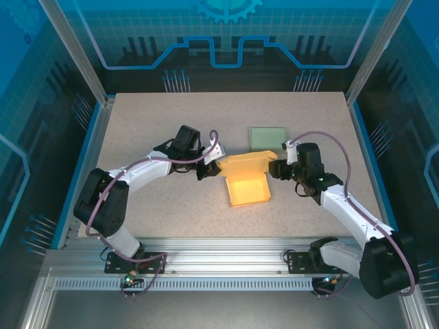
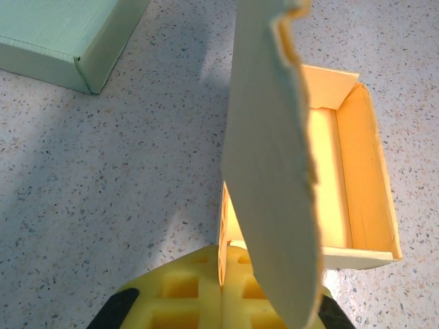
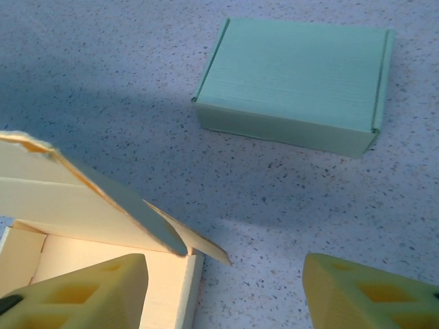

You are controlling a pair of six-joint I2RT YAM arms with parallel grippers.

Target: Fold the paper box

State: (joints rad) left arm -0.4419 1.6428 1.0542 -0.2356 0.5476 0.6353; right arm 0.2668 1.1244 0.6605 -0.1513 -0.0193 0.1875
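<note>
The step in hand looks like shutting the lid [image 2: 267,171] of the yellow paper box [image 1: 247,185]. To do it well, I think the left gripper [image 1: 209,166] should swing the lid over slowly, away from the green box [image 1: 267,137] and down onto the open part. It should not pull so hard that the thin card bends or rips. The right gripper [image 1: 276,168] could help by holding the box down, so it does not slide on the table [image 1: 171,116].

The yellow paper box lies just in front of the green box, near it but not touching. Its bottom part is open with nothing inside. The lid stands up along the side nearest the green box.

The left gripper is at the left end of the lid. Its fingers are pressed tight together with a thin edge of yellow card between them, so it looks like it is pinching the box there. The right gripper is at the right end of the lid. Its fingers stand partly apart and hold nothing. One finger hangs over the box's corner and the other over bare table.
</note>
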